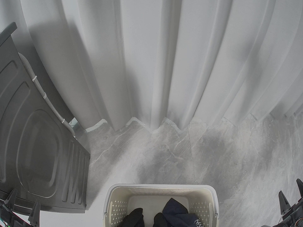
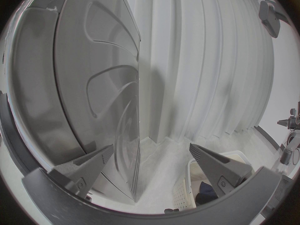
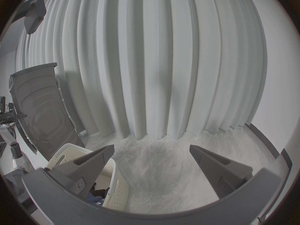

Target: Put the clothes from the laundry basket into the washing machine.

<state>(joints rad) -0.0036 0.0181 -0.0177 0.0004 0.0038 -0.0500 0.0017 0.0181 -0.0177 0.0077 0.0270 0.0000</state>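
Note:
A cream laundry basket [image 1: 161, 189] stands on the floor at the bottom middle of the head view, holding dark clothes [image 1: 176, 213]. The grey washing machine [image 1: 34, 142] stands to the left, its side panel facing me. My left gripper [image 1: 22, 207] hangs open beside the machine's lower corner, left of the basket. My right gripper [image 1: 292, 196] is open low at the right, apart from the basket. In the left wrist view the open left gripper [image 2: 151, 153] frames the machine [image 2: 78, 78] and the basket [image 2: 190, 172]. The right wrist view shows the open right gripper [image 3: 151, 153], the basket [image 3: 117, 188] and the machine [image 3: 43, 110].
White curtains [image 1: 164, 54] hang across the back down to a grey marble floor [image 1: 195, 155]. A corrugated hose [image 1: 41, 89] runs along the machine's rear edge. Open floor lies between the basket and the curtains.

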